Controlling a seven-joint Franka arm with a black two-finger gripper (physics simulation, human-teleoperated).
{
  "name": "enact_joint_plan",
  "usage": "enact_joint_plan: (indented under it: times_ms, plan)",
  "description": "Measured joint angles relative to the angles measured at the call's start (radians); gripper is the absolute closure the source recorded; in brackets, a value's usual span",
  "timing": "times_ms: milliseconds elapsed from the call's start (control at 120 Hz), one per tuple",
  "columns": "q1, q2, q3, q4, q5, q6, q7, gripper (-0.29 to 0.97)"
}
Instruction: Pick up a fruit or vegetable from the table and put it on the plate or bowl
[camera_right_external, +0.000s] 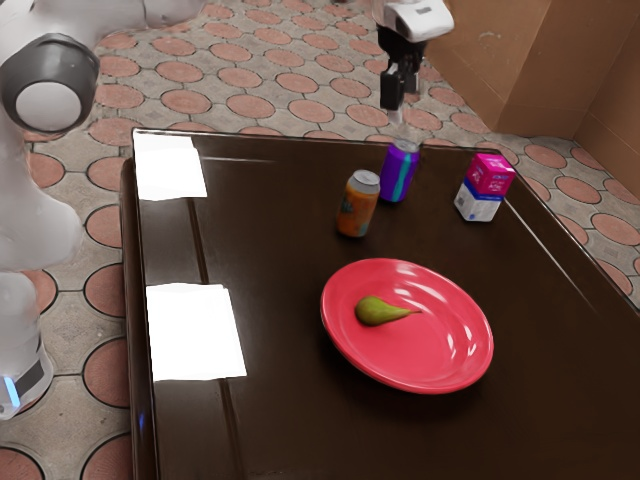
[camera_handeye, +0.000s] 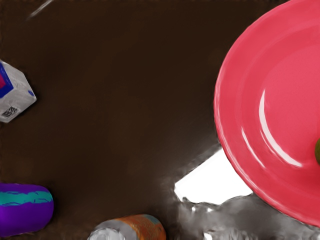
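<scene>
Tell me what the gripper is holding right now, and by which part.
Nothing. The gripper hangs empty in the air; the pear lies on the red plate.

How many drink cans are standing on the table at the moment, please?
2. The orange can stands upright on the table beyond the red plate; the purple can stands just past it, toward the exterior view's right, short of the small carton. None seems hidden.

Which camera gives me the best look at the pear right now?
The exterior view: the whole pear lies unobstructed on the red plate. The wrist view catches just a green sliver of it on the plate.
</scene>
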Motion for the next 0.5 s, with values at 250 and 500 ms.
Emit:
enact_joint_plan:
  times_ms: [250, 500]
  plan:
    - [0.297, -0.04, 0.112, -0.061, 0.041, -0.113, -0.066, 0.03]
    - [0.112, -0.199, -0.042, -0.019, 0.134, -0.213, -0.27, 0.03]
